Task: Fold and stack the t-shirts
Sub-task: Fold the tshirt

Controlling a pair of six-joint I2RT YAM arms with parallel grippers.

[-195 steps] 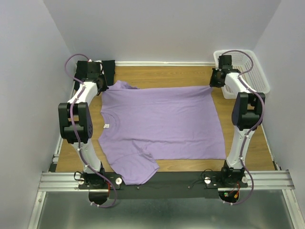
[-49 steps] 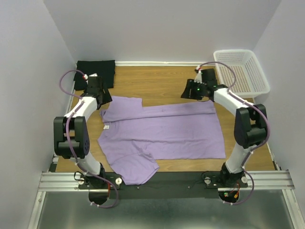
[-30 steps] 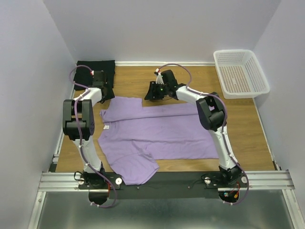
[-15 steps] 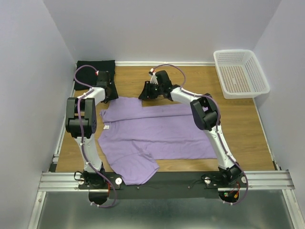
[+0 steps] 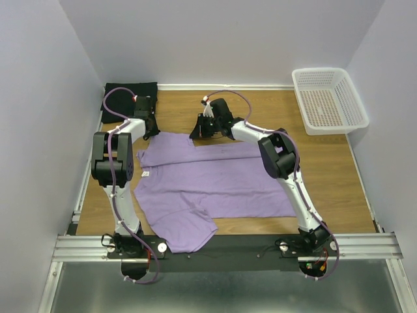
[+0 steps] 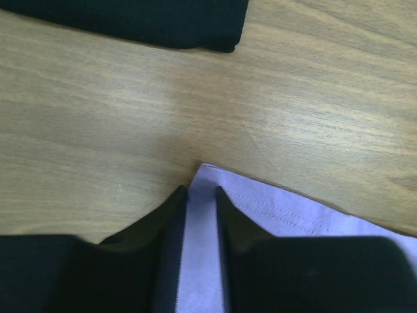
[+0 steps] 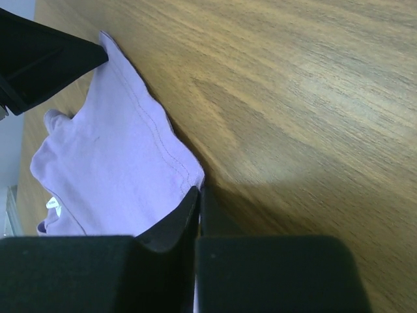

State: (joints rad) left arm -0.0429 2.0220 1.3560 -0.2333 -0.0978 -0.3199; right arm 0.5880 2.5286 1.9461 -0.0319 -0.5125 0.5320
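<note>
I am pinching the purple shirt (image 5: 215,176), spread across the table (image 5: 326,169), at its far edge. My left gripper (image 6: 201,190) and right gripper (image 7: 198,190) are each clamping a corner, probably to keep the fold straight. The black shirt (image 5: 130,94) is lying far left.

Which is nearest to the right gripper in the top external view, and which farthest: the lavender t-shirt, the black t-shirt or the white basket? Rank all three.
1. lavender t-shirt: spread in the middle; the right gripper has its jaws shut on the shirt's far edge.
2. black t-shirt: far left corner, to the gripper's left.
3. white basket: far right corner, clearly farthest.
</note>
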